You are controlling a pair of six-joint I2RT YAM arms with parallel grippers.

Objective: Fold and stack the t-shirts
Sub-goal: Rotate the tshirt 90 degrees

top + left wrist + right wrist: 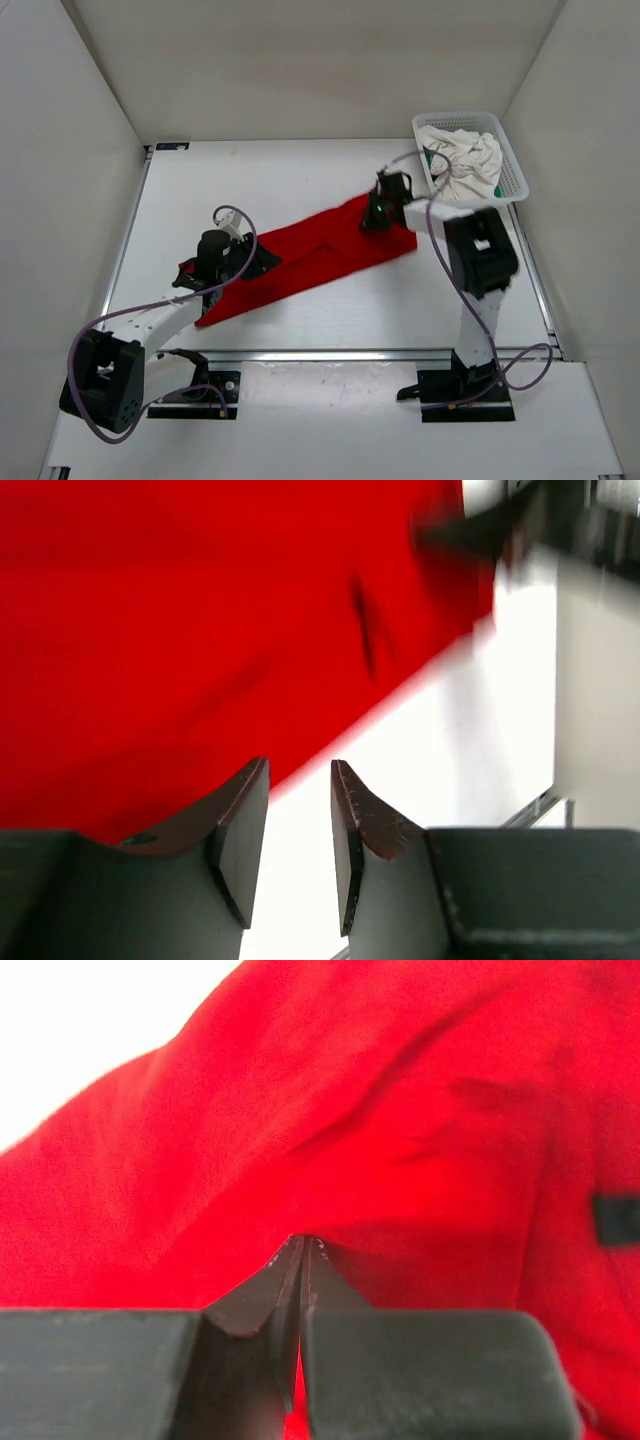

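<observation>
The red t-shirt [320, 255] lies as a long band running diagonally across the table [300, 170], from near left to far right. My right gripper [374, 220] sits at its far right end, shut on a pinched peak of the red t-shirt [350, 1110]; the jaws [303, 1242] meet with cloth between them. My left gripper [262, 263] is over the band's left part. It stands open [300, 770] at the edge of the red t-shirt [200, 630], with bare table showing between its fingers. A white t-shirt [465, 160] lies crumpled in the basket, with a bit of green cloth [499, 190] under it.
The white mesh basket [517, 172] stands at the table's far right corner, close behind the right arm. White walls enclose the table on the left, back and right. The right arm shows as a dark blur [470, 530] in the left wrist view.
</observation>
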